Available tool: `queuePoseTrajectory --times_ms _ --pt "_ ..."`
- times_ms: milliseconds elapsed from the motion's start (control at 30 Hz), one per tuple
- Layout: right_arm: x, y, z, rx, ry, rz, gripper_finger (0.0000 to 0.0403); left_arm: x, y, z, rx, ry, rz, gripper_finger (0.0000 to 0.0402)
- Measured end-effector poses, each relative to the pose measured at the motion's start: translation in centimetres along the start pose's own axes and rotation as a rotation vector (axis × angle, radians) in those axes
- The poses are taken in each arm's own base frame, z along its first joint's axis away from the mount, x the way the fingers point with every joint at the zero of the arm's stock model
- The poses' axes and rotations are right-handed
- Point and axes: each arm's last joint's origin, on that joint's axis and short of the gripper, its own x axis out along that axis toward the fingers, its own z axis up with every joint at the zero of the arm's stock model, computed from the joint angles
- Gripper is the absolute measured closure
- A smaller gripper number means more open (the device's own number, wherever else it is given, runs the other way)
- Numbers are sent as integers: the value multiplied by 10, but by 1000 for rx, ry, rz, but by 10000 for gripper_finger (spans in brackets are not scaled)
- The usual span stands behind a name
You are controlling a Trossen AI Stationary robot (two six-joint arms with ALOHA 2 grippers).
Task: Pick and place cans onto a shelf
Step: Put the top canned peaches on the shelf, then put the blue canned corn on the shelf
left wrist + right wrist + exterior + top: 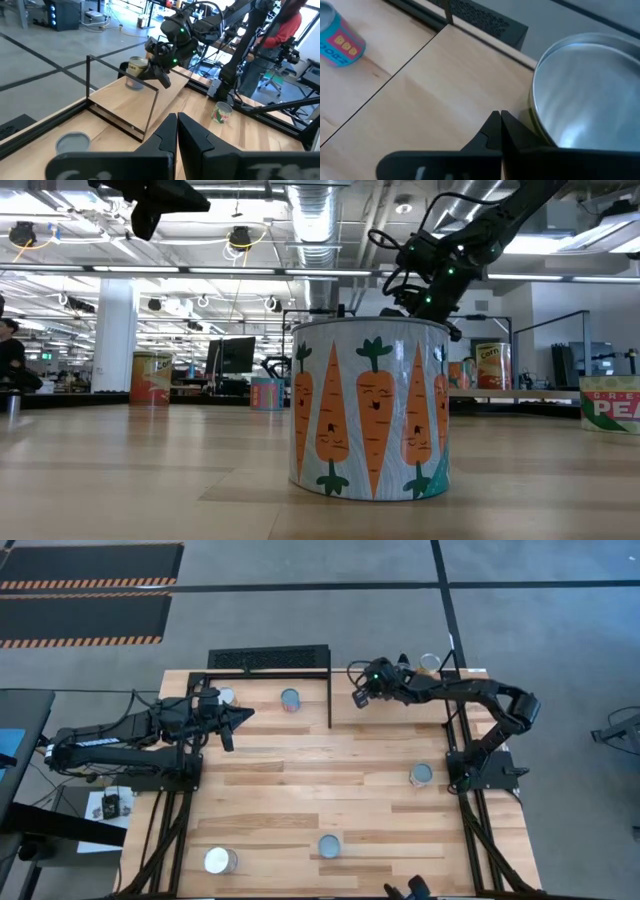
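The left gripper point(238, 717) hangs near the table's far left corner, its fingers pressed together on nothing, pointing toward the middle of the shelf point(265, 705), that pale plank strip along the far edge fenced by thin black bars. Just behind it a can point(227, 696) stands on the table, and a little further along sits a blue-labelled can point(290, 699). Down at the near edge there is a white-topped can point(219, 860) toward the left corner and the carrot-printed can point(329, 846) near the middle. Over on the right, a can point(421, 774) stands close to the right edge, and one more point(430, 663) sits at the far right corner, just beside the right gripper point(360, 698), which hovers with fingers shut and empty too. From where I stand these look like ordinary small tins: rigid, smooth-walled, likely with some weight if full, and probably a bit slippery on bare metal or glossy paper. I'd reckon the safest hold is across the round body about mid-height, fingers squarely on opposite sides, since a pinch near the rim could let one tip or twist out.
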Motion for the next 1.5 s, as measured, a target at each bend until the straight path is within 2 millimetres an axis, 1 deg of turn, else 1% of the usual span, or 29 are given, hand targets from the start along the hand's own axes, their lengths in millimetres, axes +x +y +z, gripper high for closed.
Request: queuePoseTrajectory --times_ms 333,400,467,533,600,733,833,933,1067,1200,1333,1400,1500 --pt "4 -14 8 0 -30 23 394 0 1 0 -3 -6 42 401" --pt "4 -13 9 -18 -42 27 394 0 2 -2 -5 3 55 401" --pt "-1 -10 11 -39 -63 40 394 0 2 -2 -6 4 58 401" --pt "-10 -4 16 -61 -94 62 397 0 2 -2 -6 5 53 401" --pt "-24 4 20 -71 -132 107 399 1 2 -2 -7 8 52 401" --pt "-57 21 25 -86 -210 198 399 4 1 -3 -22 20 37 401" --pt "-81 36 25 -82 -258 277 400 10 -1 -6 -26 52 27 401" --pt "-97 53 15 -67 -292 364 400 20 -3 -9 -8 94 7 401" --pt "-107 71 -11 -26 -295 473 400 35 -7 -13 31 124 -23 401" --pt "-122 82 -32 12 -278 561 400 50 -11 -15 54 123 -60 401" --pt "-141 80 -45 3 -287 626 400 67 -14 -22 38 156 -61 401" --pt "-147 73 -51 0 -301 637 400 77 -15 -27 26 187 -41 401" --pt "-159 58 -53 16 -314 641 398 91 -15 -33 19 216 26 401"
